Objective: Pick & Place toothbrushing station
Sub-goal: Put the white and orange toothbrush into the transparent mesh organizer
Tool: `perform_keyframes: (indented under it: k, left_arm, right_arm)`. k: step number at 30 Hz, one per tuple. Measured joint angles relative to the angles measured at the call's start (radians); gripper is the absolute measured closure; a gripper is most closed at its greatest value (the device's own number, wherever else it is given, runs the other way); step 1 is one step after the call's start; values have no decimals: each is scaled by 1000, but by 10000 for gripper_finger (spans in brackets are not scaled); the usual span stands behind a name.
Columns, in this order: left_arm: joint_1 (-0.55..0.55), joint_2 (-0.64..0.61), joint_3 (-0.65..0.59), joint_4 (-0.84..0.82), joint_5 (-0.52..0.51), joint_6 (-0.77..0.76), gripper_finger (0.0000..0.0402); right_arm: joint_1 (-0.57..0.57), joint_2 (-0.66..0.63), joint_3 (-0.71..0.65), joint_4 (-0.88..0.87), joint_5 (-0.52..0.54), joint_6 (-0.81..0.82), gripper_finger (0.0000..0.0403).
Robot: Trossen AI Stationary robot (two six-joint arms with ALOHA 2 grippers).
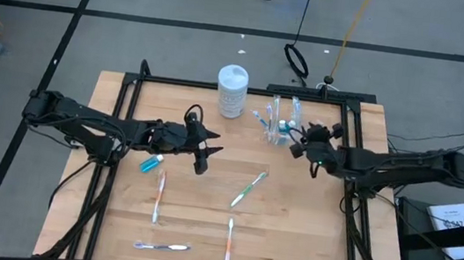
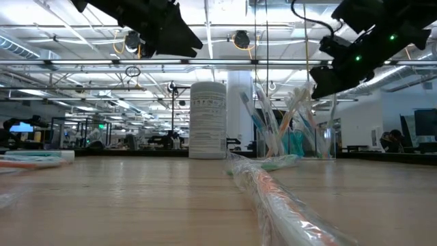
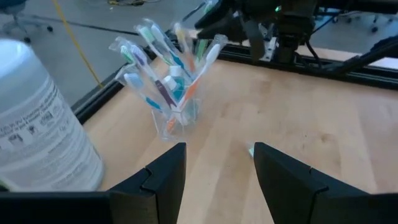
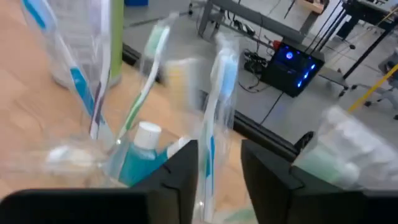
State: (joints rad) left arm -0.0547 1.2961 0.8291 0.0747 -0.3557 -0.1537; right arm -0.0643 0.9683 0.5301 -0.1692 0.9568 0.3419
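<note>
A clear plastic cup (image 1: 278,129) stands at the table's far middle with several wrapped toothbrushes and small bottles of blue liquid upright in it; it also shows in the left wrist view (image 3: 177,115) and the low view (image 2: 293,140). My right gripper (image 1: 294,145) is at the cup's right side, opening around a wrapped blue-handled toothbrush (image 4: 219,87) that stands among the others. My left gripper (image 1: 205,158) is open and empty above the table's middle, left of the cup. A small bottle of blue liquid and several toothbrushes (image 1: 249,188) (image 1: 158,196) (image 1: 228,247) lie flat on the table. My right gripper (image 4: 219,168) has the wrapped toothbrush's handle (image 4: 208,155) loose between its two fingers, above the cup. The brush stands nearly upright, its head up. Its lower end goes down out of the wrist view, so where it rests cannot be told.
A white lidded canister (image 1: 231,90) stands left of the cup at the far edge. A black frame rail (image 1: 246,87) runs round the table. One more toothbrush (image 1: 162,247) lies near the front edge. Bare wood lies between the cup and my left gripper.
</note>
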Motion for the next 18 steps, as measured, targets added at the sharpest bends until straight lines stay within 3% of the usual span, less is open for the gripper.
perform_keyframes:
  k: [4,7,13,18]
  left_arm:
    - [0,0,0,-39,50,-52,206]
    - [0,0,0,-71,130,-88,206]
    - [-5,0,0,-90,209,-161,206]
    - [-7,43,0,-2,237,-198,206]
  right_arm:
    - [0,-77,0,-1,-35,-127,263]
    - [0,-141,0,1,-163,-201,254]
    - [0,-202,0,15,-476,13,258]
    - [1,-201,0,30,-677,-20,263]
